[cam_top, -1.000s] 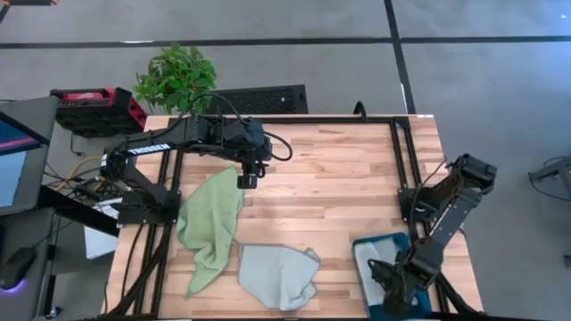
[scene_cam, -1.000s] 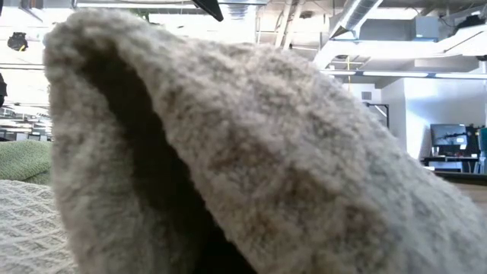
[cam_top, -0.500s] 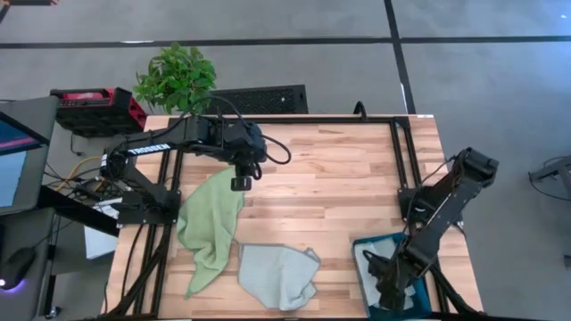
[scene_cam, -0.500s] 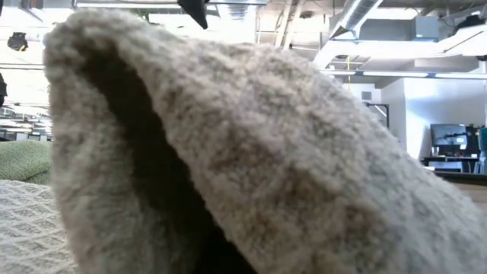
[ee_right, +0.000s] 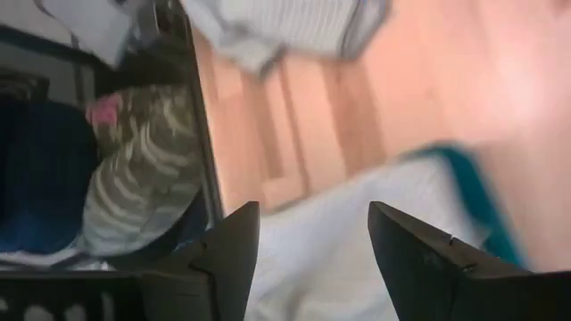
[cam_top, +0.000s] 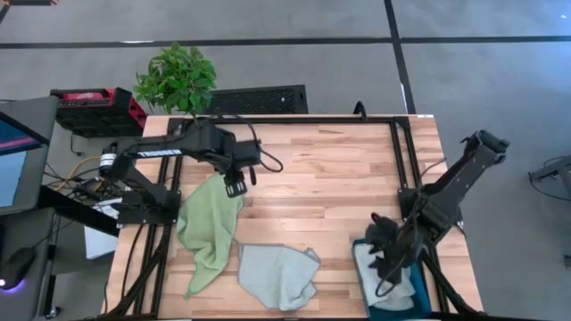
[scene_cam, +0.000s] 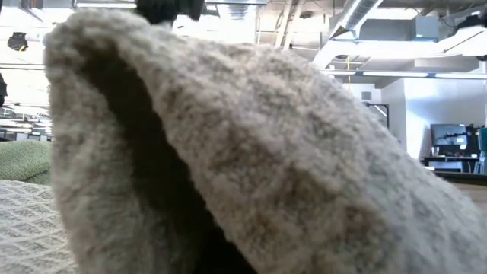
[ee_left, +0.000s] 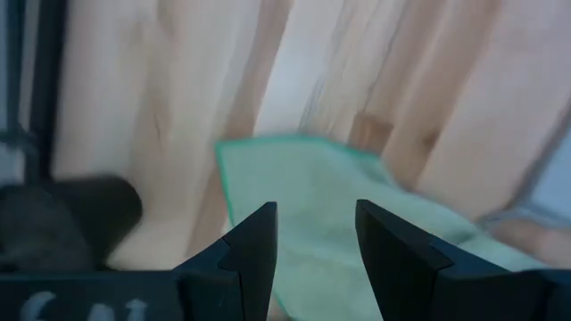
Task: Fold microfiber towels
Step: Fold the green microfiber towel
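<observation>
A light green towel point(cam_top: 211, 223) lies crumpled and stretched out on the table's left side; its far corner point(ee_left: 294, 169) shows in the left wrist view. My left gripper point(cam_top: 236, 188) point(ee_left: 316, 212) hangs open high above that corner, pointing down. A pale grey-blue towel point(cam_top: 278, 275) point(ee_right: 277, 27) lies rumpled at the near edge and fills the low view point(scene_cam: 266, 167). Another pale towel point(cam_top: 397, 283) point(ee_right: 348, 250) lies in the teal bin point(cam_top: 359, 245) at the near right. My right gripper point(cam_top: 382, 246) point(ee_right: 312, 218) stands open above the bin's far end.
Bare wood point(cam_top: 330, 178) spreads across the table's middle and far part. Black frame rails point(cam_top: 401, 152) run along the table's sides. A potted plant point(cam_top: 176, 78) and a red case point(cam_top: 94, 105) stand beyond the far left corner.
My left gripper has come down toward the green towel's far corner, shifting a little toward the table's left and rolling its wrist. My right gripper has risen out of the teal bin and drawn back toward the far edge; the pale towel stays in the bin.
</observation>
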